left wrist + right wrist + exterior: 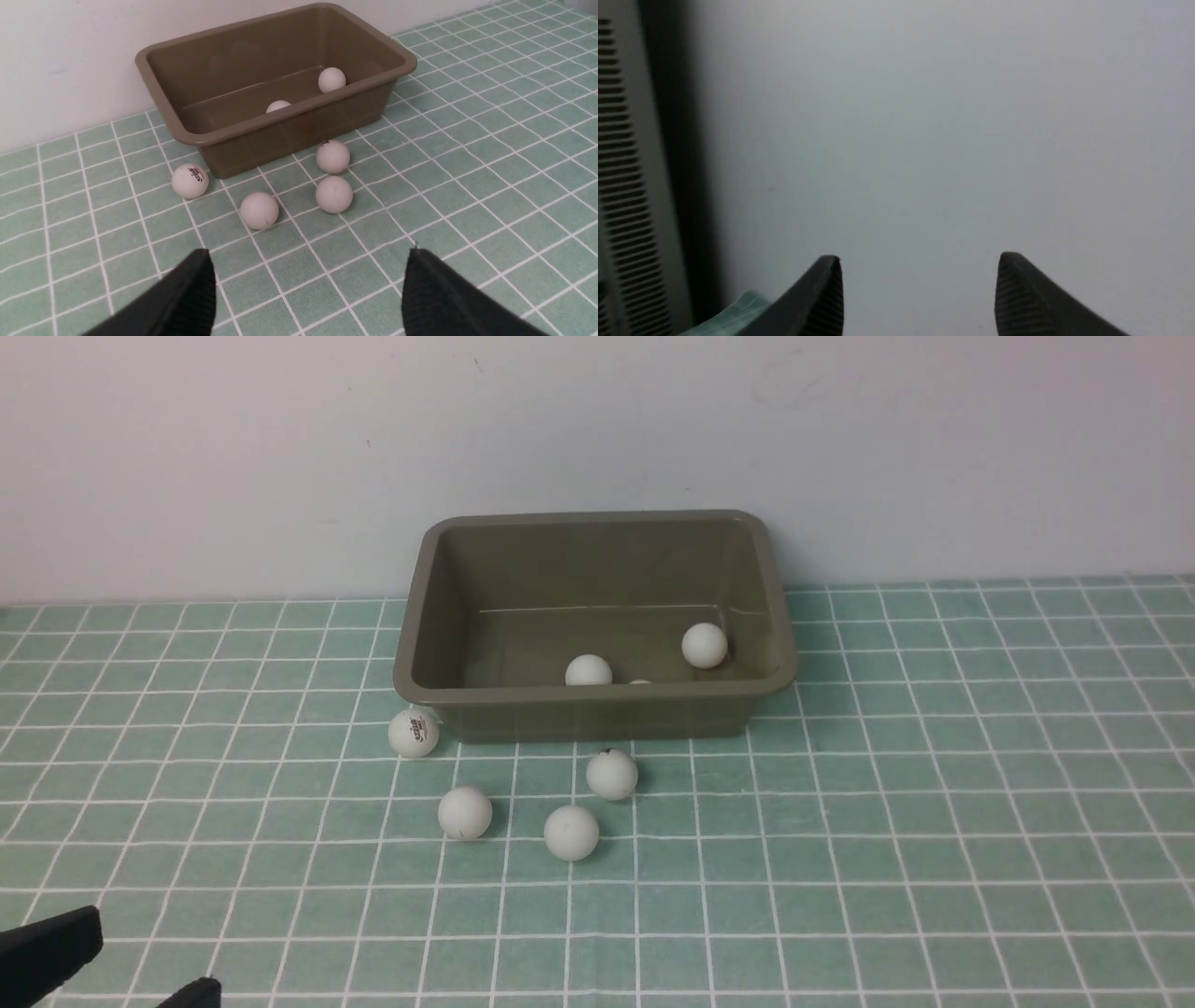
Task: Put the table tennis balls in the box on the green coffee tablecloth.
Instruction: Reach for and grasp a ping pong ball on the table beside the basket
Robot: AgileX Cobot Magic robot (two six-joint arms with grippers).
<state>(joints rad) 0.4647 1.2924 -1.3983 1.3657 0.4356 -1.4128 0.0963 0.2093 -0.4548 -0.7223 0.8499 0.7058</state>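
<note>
so, four balls lie before the box
left gripper and right gripper gape empty; a hasty pinch could squirt one away.

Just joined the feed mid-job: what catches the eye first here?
The olive-brown box against the wall stands out, with two white balls plainly inside and a sliver of a third behind its front rim. Four loose balls lie on the green checked tablecloth just in front of it. The left tool is open and empty, short of them.
</note>
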